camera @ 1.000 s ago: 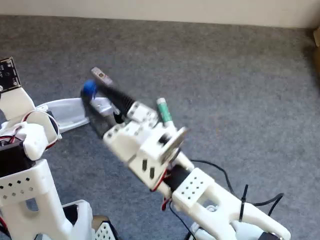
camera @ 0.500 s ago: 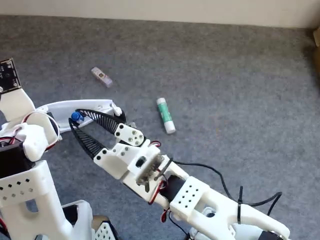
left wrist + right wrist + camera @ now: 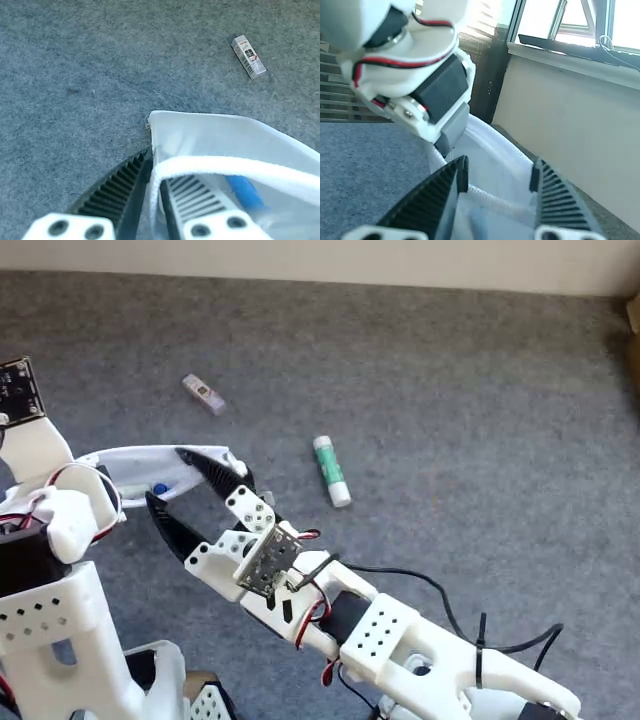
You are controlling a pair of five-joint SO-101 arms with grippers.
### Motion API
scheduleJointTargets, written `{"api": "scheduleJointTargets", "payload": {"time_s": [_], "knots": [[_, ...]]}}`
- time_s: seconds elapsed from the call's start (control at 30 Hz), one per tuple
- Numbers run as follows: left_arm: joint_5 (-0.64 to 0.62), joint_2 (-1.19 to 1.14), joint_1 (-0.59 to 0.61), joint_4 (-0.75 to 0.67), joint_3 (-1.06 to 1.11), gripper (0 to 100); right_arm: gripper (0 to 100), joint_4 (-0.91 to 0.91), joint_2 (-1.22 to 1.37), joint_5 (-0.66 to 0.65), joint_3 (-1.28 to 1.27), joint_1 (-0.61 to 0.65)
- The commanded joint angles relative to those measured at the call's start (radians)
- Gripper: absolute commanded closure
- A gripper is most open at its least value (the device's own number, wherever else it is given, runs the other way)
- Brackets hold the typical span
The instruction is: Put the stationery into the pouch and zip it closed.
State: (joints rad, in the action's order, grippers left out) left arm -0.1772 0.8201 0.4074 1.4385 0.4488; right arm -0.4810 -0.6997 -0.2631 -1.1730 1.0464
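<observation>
White translucent pouch (image 3: 130, 462) is held up above the grey bench (image 3: 480, 390). Our left gripper (image 3: 156, 167) has its jaws closed on the pouch rim, likely to keep the mouth open for loading. Our right gripper (image 3: 165, 476) hangs at that mouth, jaws spread wide and holding nothing. A blue item (image 3: 244, 191) sits inside the pouch. A green glue stick (image 3: 330, 471) and a small box (image 3: 203, 394) lie on the bench, apart from the pouch, not yet packed

One pouch (image 3: 128, 462), three stationery pieces (image 3: 331, 471)
</observation>
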Motion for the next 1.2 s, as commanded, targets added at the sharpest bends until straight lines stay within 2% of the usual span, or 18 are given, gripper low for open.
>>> {"api": "scheduleJointTargets", "payload": {"time_s": [0.0,0.2,0.37,0.53,0.7,0.83,0.93,1.17], "knots": [[-0.006,-0.016,-0.012,0.003,0.005,99,77.2,0.007,-0.012,-0.008,0.013,0.008],[-0.006,-0.016,-0.012,0.003,0.007,99,77.3,0.007,-0.016,-0.006,0.013,0.005],[-0.006,-0.016,-0.012,0.002,0.027,99,77.4,0.038,-0.171,-0.003,-0.004,0.008],[-0.005,-0.016,-0.01,0.002,0.038,99,77.4,0.351,-0.375,0.183,0.001,-0.022],[-0.005,-0.016,-0.005,0.002,0.038,99,77.4,0.694,-0.466,0.338,0.193,-0.105],[-0.006,-0.016,0.05,0.002,0.031,99,77.4,0.894,-0.466,0.439,0.343,-0.203],[-0.006,-0.016,0.081,0.002,0.031,99,77.4,0.955,-0.466,0.457,0.415,-0.249],[-0.006,-0.016,0.097,0.005,0.036,99,77.5,0.961,-0.383,0.459,0.45,-0.317]]}}
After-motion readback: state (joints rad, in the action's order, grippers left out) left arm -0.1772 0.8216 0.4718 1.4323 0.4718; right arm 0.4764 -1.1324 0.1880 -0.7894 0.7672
